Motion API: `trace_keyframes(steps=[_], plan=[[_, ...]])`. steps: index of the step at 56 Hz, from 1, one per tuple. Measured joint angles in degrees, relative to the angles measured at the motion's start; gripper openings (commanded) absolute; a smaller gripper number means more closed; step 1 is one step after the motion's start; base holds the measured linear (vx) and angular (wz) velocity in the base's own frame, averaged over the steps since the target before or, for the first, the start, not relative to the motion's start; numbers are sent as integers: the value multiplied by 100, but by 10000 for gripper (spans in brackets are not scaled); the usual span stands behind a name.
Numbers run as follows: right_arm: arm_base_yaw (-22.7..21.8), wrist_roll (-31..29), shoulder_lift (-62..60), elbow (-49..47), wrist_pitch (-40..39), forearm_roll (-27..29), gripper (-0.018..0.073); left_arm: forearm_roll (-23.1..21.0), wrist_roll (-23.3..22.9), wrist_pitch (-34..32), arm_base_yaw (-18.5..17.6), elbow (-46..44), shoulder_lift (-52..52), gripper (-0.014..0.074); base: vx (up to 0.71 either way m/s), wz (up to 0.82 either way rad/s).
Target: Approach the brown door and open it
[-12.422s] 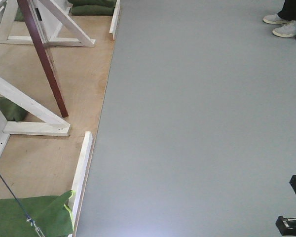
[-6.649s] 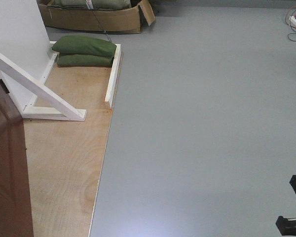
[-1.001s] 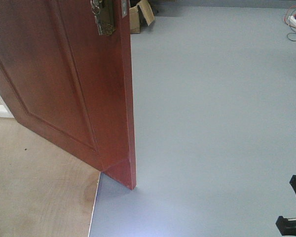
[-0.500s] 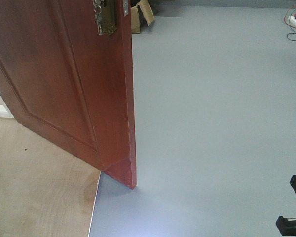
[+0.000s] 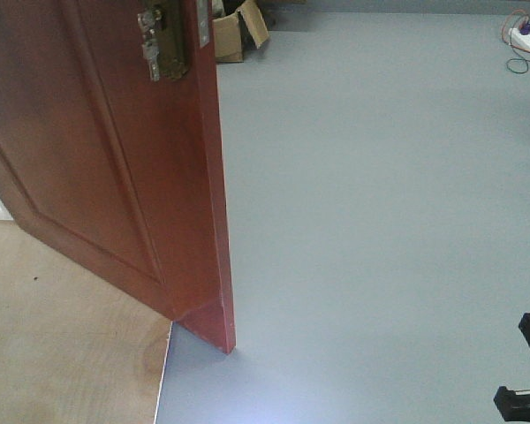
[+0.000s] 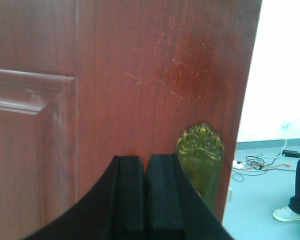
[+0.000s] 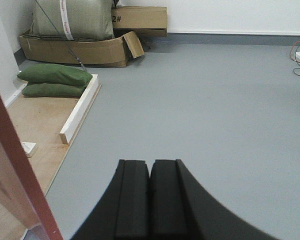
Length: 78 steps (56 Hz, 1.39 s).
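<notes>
Further left in frame than half a second ago: brown door (image 5: 115, 177), ajar, free edge over grey floor (image 5: 380, 221). Opening step underway. Left fingers (image 6: 130, 200) pressed together beside brass backplate (image 6: 201, 155); right fingers (image 7: 132, 200) likewise closed, empty. Next: push panel wider.

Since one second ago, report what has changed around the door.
In the front view the brown door, its brass backplate and the cardboard box all slid slightly left, so the view itself probably shifted; whether the door swung is unclear. The door stays ajar.
</notes>
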Motion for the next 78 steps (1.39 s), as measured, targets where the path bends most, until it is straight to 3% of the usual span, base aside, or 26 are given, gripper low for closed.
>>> trace_keyframes(steps=[78], plan=[[0, 0, 0, 0, -2, 0, 0, -5, 0, -44, -2, -29, -7, 146, 18, -3]])
